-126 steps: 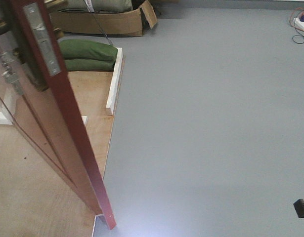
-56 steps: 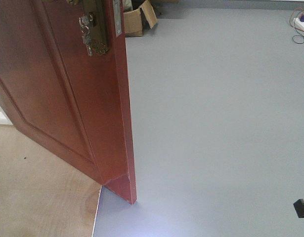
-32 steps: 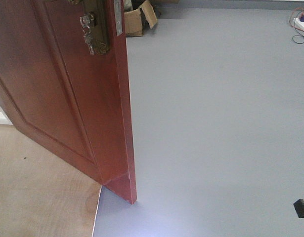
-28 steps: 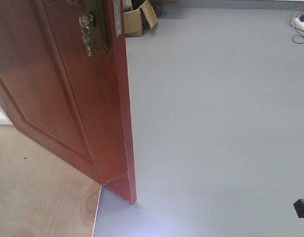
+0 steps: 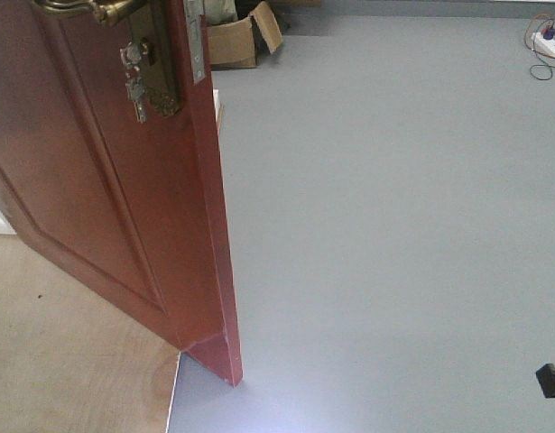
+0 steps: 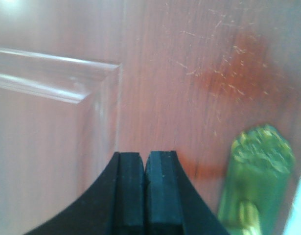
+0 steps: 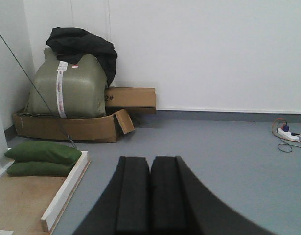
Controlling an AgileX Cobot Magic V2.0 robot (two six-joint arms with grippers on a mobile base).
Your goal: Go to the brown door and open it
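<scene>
The brown door [image 5: 106, 198] stands ajar at the left. It looks heavy, stiff and glossy — a flat push may slide, so the brass lever handle [image 5: 78, 9] is the surest hold. The left gripper [image 6: 145, 196], jaws together and empty, is close to the door's face; the right gripper [image 7: 150, 196] is likewise closed, empty.

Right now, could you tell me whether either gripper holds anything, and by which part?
Nothing is held: the left gripper is shut and empty, facing the door; the right gripper is shut empty too.
</scene>
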